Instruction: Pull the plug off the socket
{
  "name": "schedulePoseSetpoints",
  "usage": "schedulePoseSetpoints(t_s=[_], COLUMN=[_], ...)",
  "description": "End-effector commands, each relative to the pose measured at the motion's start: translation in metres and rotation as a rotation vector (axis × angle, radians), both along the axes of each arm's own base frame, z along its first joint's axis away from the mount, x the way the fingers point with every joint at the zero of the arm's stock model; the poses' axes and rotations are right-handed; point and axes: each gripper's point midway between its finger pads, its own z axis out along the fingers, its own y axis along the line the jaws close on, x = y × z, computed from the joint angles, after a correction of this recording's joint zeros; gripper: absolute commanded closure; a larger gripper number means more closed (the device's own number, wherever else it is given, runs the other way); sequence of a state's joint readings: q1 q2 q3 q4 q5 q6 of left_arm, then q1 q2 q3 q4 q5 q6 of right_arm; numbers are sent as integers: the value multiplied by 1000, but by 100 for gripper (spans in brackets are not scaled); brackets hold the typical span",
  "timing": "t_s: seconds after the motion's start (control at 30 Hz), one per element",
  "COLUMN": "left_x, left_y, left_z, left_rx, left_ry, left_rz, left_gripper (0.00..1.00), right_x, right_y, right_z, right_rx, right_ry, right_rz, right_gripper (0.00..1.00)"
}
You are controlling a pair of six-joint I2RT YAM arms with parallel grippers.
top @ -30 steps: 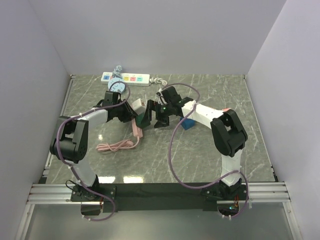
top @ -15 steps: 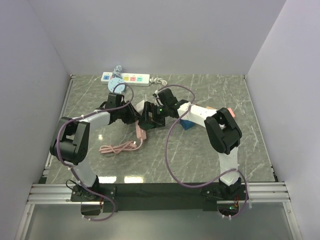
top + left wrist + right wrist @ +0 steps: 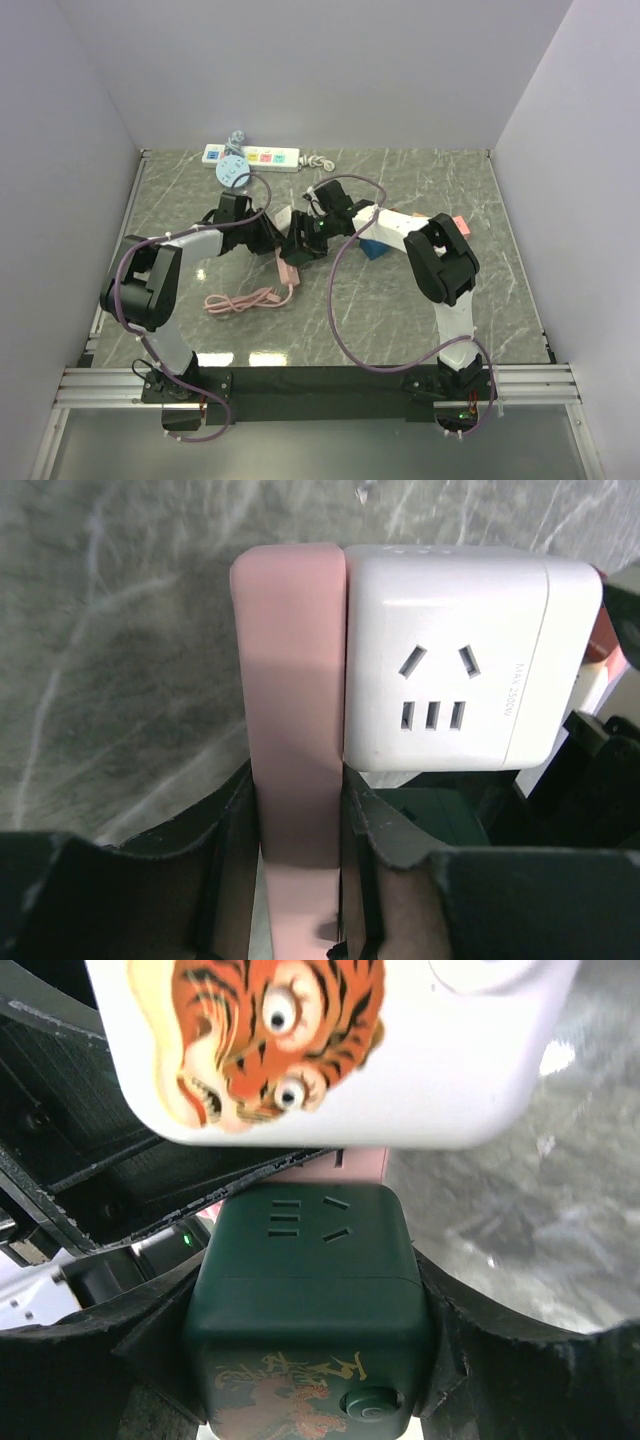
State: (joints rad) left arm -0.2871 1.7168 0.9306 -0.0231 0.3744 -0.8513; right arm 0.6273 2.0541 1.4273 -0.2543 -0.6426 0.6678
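The socket (image 3: 252, 156), a long white strip with pastel panels, lies at the back of the table, apart from both grippers. My left gripper (image 3: 297, 870) is shut on a pink bar (image 3: 295, 710) that trails a pink cord (image 3: 245, 298). A white cube adapter (image 3: 450, 670) sits flush against the bar's right side. My right gripper (image 3: 310, 1360) is shut on a dark green cube adapter (image 3: 310, 1290), with fingers pressed to both its sides. Just beyond it is the white cube's tiger-print face (image 3: 330, 1050), with pink (image 3: 355, 1163) showing between them. In the top view the two grippers (image 3: 272, 238) (image 3: 300, 243) meet mid-table.
A pale blue round thing (image 3: 235, 172) rests against the strip's front, and the strip's bundled white cord (image 3: 318, 161) lies at its right end. A blue block (image 3: 375, 249) sits under the right forearm. Grey walls close in the table on three sides.
My right gripper has closed round the green cube. The pink bar and its cord have shifted slightly towards the near edge.
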Motion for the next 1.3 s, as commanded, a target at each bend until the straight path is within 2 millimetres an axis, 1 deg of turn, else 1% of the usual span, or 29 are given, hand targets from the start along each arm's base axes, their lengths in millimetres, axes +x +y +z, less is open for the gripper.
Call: schedulePoseSetpoints(t_s=[0.0,0.07,0.17,0.27,0.3,0.4,0.43,0.47,0.57,0.6,0.67,0.7,0.73,0.77,0.8,0.83,0.87,0.9,0.93,0.97,1.0,1.03,1.07,1.17,1.27], left_x=[4,0,-3,-6,-6,-8,-8,-8,-8,-8,-7,-6,-7,-7,-6,-6,-6,-3,-2,-1,1,2,2,6,7], left_y=[5,7,9,9,10,11,11,11,13,14,14,14,15,15,14,14,14,14,13,13,12,12,11,10,10], left_z=[1,-10,-22,-33,-35,-43,-44,-46,-51,-53,-54,-55,-57,-59,-59,-59,-60,-59,-58,-57,-55,-54,-55,-54,-52], left_rx=[33,51,60,65,68,75,78,81,98,106,109,112,118,119,118,116,115,117,115,112,111,109,109,107,103], left_ry=[-70,-51,-33,-9,-6,7,5,10,23,22,26,28,38,45,46,44,50,45,42,42,38,34,39,37,32], left_rz=[-16,-21,-20,-23,-23,-26,-27,-26,-30,-33,-32,-30,-28,-29,-30,-29,-28,-25,-24,-24,-22,-23,-22,-22,-19], left_gripper=[100,100,100,100,100,100,100,100,100,100,100,100,100,100,100,100,100,100,100,100,100,100,100,100,100], right_x=[0,2,8,9,7,5,7,9,25,29,42,43,51,52,50,49,44,43,39,30,30,27,22,15,14], right_y=[-8,-14,-22,-20,-18,-16,-19,-21,-40,-47,-59,-66,-74,-78,-80,-80,-80,-77,-74,-74,-72,-69,-70,-63,-63], right_z=[33,34,38,46,51,55,55,54,53,54,50,48,39,35,38,37,29,35,35,26,31,32,28,40,60], right_rx=[57,60,72,148,189,217,208,192,118,89,29,-15,-111,-174,-221,-254,-304,-296,-283,-292,-270,-260,-255,-193,-64], right_ry=[-12,8,17,21,37,51,50,49,13,21,-12,-1,-34,-56,-70,-93,-97,-122,-123,-93,-114,-116,-104,-129,-112], right_rz=[109,121,93,80,80,103,106,110,111,100,65,49,14,6,3,4,-15,-25,-24,-39,-49,-48,-42,11,31], right_gripper=[100,100,100,100,100,100,100,100,100,100,100,100,100,100,100,100,100,100,100,100,100,100,100,100,100])
